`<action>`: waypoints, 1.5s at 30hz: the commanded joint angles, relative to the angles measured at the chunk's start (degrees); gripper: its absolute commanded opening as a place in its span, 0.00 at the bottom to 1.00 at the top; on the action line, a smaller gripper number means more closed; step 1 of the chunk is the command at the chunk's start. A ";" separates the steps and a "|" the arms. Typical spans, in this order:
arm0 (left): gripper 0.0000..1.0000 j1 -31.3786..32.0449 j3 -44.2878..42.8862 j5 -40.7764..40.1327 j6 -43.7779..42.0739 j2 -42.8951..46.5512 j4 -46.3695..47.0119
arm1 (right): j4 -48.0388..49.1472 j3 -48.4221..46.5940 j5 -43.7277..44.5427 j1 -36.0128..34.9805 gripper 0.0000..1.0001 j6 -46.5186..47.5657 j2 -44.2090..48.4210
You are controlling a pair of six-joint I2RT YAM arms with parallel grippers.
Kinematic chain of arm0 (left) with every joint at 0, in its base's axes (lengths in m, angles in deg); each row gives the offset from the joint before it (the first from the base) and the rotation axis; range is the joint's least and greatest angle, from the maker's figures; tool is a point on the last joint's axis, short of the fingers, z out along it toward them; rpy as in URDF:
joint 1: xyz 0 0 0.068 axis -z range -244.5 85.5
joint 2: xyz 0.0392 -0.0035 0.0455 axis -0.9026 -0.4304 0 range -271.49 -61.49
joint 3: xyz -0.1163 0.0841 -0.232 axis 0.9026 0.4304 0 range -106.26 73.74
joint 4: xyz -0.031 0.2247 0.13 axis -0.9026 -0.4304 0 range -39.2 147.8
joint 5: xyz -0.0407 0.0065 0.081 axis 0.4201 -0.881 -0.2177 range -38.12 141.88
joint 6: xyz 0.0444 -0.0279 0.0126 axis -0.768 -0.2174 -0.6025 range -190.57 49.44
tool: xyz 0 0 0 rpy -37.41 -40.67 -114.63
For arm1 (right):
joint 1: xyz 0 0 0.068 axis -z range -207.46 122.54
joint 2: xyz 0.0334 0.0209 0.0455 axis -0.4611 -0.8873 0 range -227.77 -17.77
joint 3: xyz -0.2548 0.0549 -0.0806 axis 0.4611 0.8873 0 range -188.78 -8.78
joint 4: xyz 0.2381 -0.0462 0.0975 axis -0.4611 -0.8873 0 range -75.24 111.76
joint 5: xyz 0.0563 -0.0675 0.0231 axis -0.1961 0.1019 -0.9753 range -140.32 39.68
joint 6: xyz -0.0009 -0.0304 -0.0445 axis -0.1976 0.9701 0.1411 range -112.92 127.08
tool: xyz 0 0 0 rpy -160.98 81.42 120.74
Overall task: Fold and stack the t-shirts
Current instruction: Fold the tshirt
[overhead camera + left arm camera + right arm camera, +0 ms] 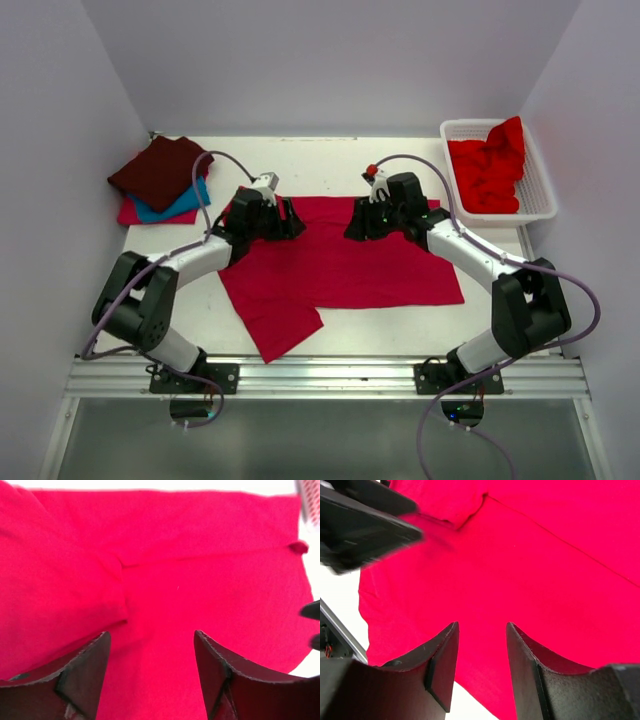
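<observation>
Snagging risk: my fingertip catching the crimson t-shirt [345, 268] would drag it askew.
Left end effector [151, 639]: jaws apart, empty.
Right end effector [482, 627]: jaws apart, empty.
Location: flat on the bench [400, 165], beneath me.

Five t-shirts [350, 262], one white basket [548, 190], two robot arms [190, 262]

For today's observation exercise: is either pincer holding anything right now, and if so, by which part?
Nothing is held. The left pincer and the right pincer both stand open above the spread-out shirt, with no cloth between their jaws.
</observation>
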 commanded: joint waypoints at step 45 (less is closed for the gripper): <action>0.00 -12.45 -8.67 -16.05 -3.78 -11.44 -9.58 | -15.93 -26.59 46.11 10.42 0.00 -11.00 -28.98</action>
